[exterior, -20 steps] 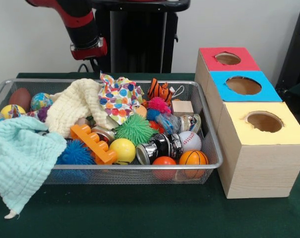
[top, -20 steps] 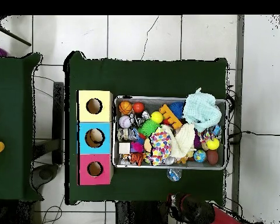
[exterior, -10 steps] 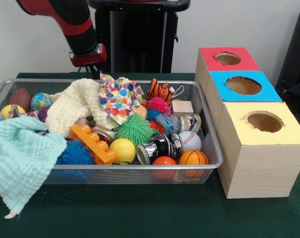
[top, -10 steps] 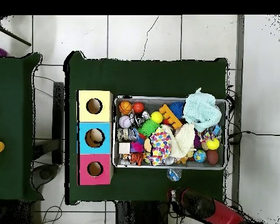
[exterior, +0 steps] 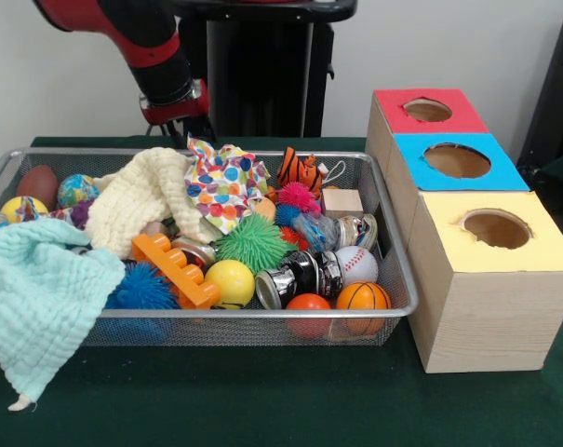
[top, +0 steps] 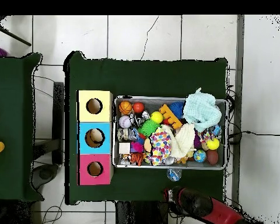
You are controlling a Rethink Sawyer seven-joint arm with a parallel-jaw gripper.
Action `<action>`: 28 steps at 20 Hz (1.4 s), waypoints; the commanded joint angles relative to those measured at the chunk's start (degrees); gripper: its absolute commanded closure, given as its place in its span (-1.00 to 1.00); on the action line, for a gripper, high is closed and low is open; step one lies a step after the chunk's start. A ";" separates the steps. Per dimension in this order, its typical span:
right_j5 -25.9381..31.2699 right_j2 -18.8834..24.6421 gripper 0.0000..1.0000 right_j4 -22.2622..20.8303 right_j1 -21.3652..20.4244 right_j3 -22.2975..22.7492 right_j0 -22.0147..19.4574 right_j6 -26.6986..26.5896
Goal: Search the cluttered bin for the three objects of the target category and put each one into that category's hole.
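Bin contents, near edge first: wire mesh bin [exterior: 262, 326] on the green table, with a pale mint knitted cloth [exterior: 34, 298] spilling over its near corner. Along the near wall sit an orange basketball-pattern ball [exterior: 363, 296], a plain orange ball [exterior: 308, 304] and a yellow ball [exterior: 230, 281]; just behind them a white baseball [exterior: 356, 264] and a shiny black-and-silver can [exterior: 300, 274] lying on its side. Mid-bin: orange plastic toothed block [exterior: 174, 268], green spiky ball [exterior: 253, 242], cream knitted cloth [exterior: 137, 197], polka-dot cloth [exterior: 223, 182]. Far side: small wooden cube [exterior: 341, 201], tiger-striped soft toy [exterior: 300, 170].

Beside the bin stand three wooden boxes, one round hole each: yellow-topped box [exterior: 490, 237] nearest, blue-topped box [exterior: 458, 163], red-topped box [exterior: 428, 112] farthest.

Target category is not evident from the frames, so no single item can be named as the target; candidates lie inside the bin, except a clear ball with blue inside on the table just beyond the far rim.

Red and black arm [exterior: 155, 56] comes down behind the bin's far rim, above the cream cloth. Gripper [exterior: 180, 132] is mostly hidden by arm and cloth; jaw opening cannot be told, nothing seen held.

Key relation: every candidate in the bin lies nearer the camera than the gripper and below it, so my judgement is the reach must go forward over the far rim and then down
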 commanded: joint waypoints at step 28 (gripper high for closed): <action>-3.01 8.97 -1.00 2.48 15.44 -15.53 -7.19 7.46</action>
